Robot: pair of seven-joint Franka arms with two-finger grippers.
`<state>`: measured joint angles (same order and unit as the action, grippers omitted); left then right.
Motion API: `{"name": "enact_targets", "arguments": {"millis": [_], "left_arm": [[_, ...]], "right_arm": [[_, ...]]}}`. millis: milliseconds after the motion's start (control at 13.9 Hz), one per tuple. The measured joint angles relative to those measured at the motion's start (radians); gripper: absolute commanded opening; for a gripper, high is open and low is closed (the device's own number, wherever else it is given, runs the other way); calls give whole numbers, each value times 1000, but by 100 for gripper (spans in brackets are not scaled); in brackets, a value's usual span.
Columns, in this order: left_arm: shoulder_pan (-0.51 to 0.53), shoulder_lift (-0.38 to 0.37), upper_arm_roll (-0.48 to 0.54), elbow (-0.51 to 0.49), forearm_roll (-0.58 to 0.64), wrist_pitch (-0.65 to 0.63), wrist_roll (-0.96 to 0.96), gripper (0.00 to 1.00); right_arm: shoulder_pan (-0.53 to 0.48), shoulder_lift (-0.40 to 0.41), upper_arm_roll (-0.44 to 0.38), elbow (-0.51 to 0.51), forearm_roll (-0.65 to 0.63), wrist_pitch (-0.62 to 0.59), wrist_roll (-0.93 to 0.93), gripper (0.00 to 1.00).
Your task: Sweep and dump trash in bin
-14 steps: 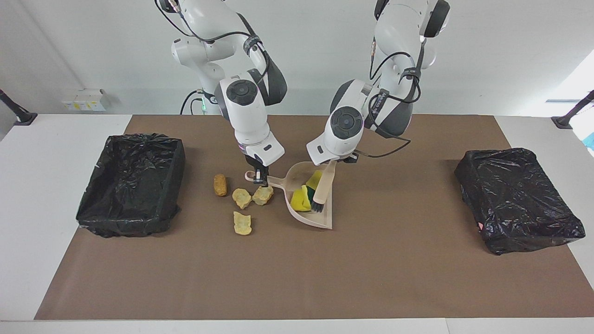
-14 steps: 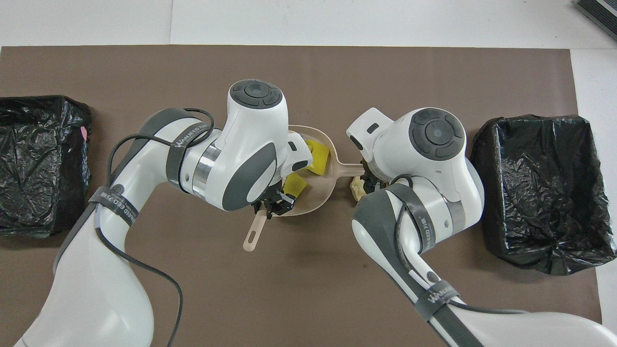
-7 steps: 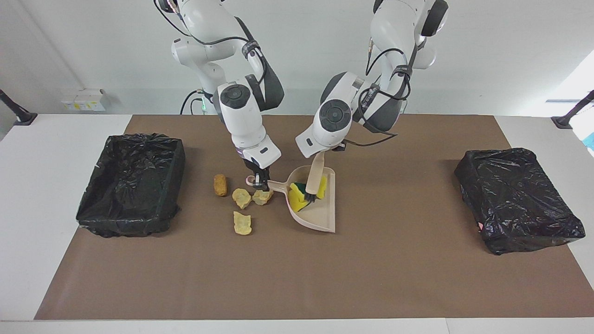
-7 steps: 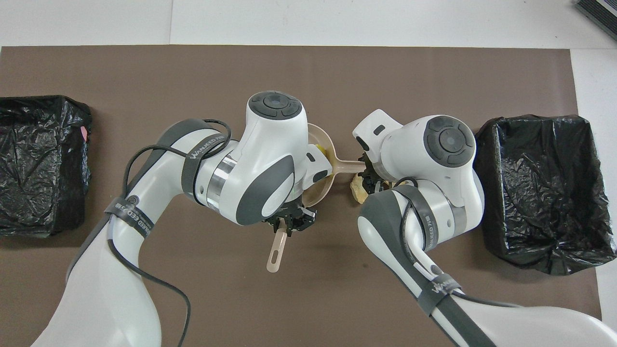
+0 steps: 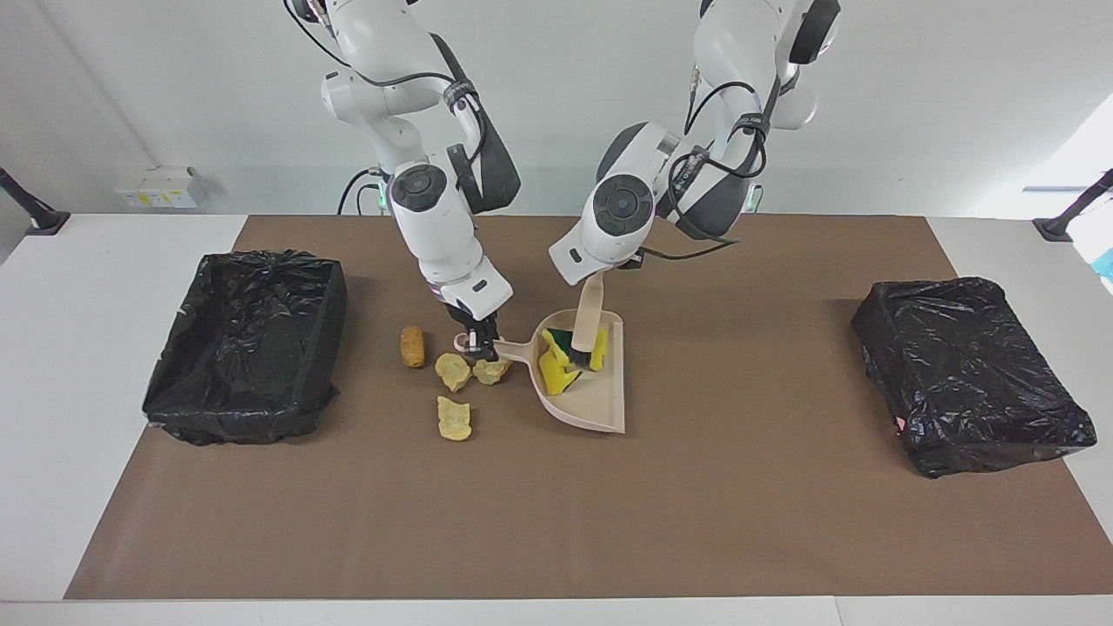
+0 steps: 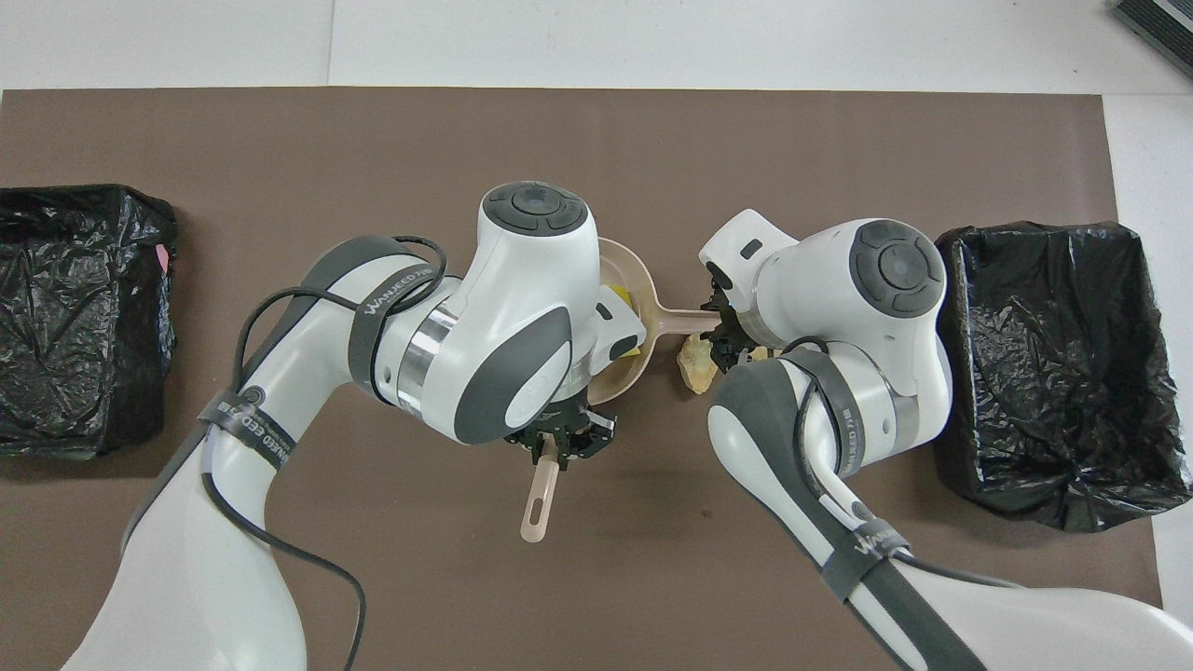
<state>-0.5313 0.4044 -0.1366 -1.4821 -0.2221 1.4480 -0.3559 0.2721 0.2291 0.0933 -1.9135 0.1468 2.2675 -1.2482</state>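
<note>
My right gripper [image 5: 479, 337] is shut on the handle of the beige dustpan [image 5: 596, 402], which is held up above the brown mat. My left gripper [image 6: 556, 445] is shut on the beige brush [image 5: 589, 317]. The brush's black bristles are down inside the pan against the yellow sponge bits [image 5: 553, 369], one of them green-backed. Several tan lumps of trash lie on the mat beside the pan handle, toward the right arm's end: one [image 5: 491, 369] right under the right gripper, others [image 5: 452, 371] [image 5: 454, 419] [image 5: 412, 346] close by. From overhead only one lump [image 6: 696, 363] and a bit of a second show.
An open black-lined bin [image 5: 248, 339] sits at the right arm's end of the mat, close to the tan lumps. A second black-bagged bin [image 5: 965, 374] sits at the left arm's end. The brush handle's end [image 6: 538, 508] sticks out toward the robots.
The left arm drew the brush toward the robots, pushing the sponge bits deeper into the pan. The pan and the right gripper shifted slightly toward the right arm's end.
</note>
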Motion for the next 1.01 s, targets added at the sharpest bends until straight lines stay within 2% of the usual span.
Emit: {"name": "enact_targets", "arguments": {"millis": [431, 719, 1006], "left_arm": [[0, -68, 2, -144, 21, -5, -12, 0], [0, -95, 2, -162, 21, -24, -37, 0], [15, -151, 12, -162, 24, -102, -38, 0]], "right_arm": [[-21, 0, -3, -2, 4, 0, -86, 0], [-22, 0, -3, -2, 4, 0, -90, 0], [-41, -13, -3, 0, 4, -21, -121, 0]]}}
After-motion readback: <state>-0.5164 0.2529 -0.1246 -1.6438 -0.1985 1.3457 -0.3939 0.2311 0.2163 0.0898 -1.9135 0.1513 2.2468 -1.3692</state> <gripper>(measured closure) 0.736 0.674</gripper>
